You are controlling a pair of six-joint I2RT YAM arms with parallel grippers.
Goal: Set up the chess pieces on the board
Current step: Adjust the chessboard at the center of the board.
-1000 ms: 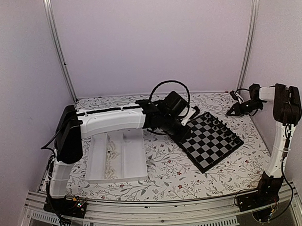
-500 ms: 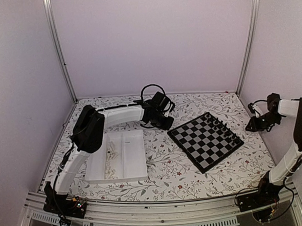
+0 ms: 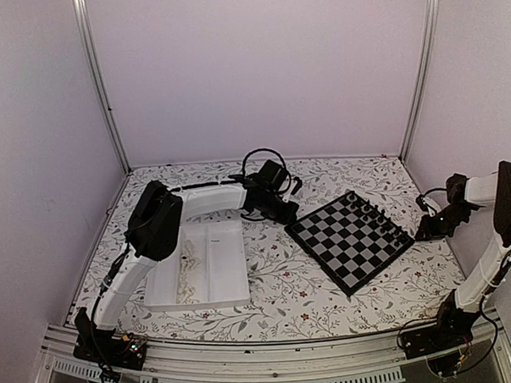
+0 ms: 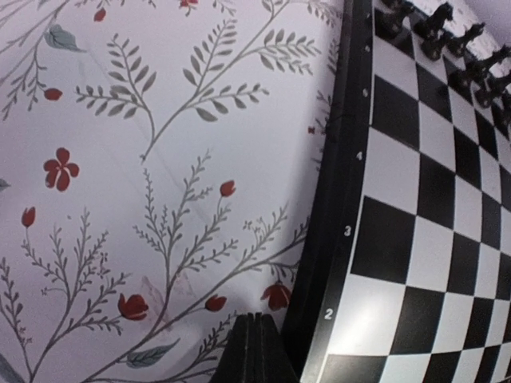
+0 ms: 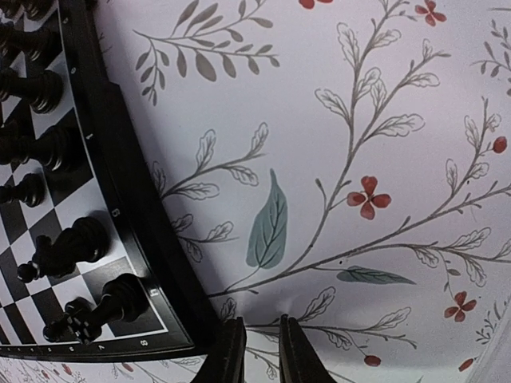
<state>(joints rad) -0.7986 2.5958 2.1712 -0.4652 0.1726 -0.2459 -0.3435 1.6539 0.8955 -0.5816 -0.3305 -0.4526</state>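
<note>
The board (image 3: 347, 247) lies turned diagonally right of centre. Black chess pieces (image 3: 373, 212) stand in rows along its far right side; they also show in the left wrist view (image 4: 447, 32) and the right wrist view (image 5: 72, 239). Small cream pieces (image 3: 188, 271) lie in the white tray. My left gripper (image 3: 284, 214) is shut and empty, low beside the board's left edge (image 4: 335, 199); its fingertips (image 4: 254, 351) touch each other. My right gripper (image 3: 427, 229) is just off the board's right corner (image 5: 136, 199), jaws a narrow gap apart (image 5: 262, 351), holding nothing.
A white compartment tray (image 3: 234, 273) sits on the flowered tablecloth (image 3: 276, 284) left of the board. Enclosure walls and metal posts (image 3: 416, 74) ring the table. The right arm's base (image 3: 444, 327) stands at the near right.
My left arm pulled back from over the board, then came to the board's left edge. My right arm swung from the far right down to the board's right corner.
</note>
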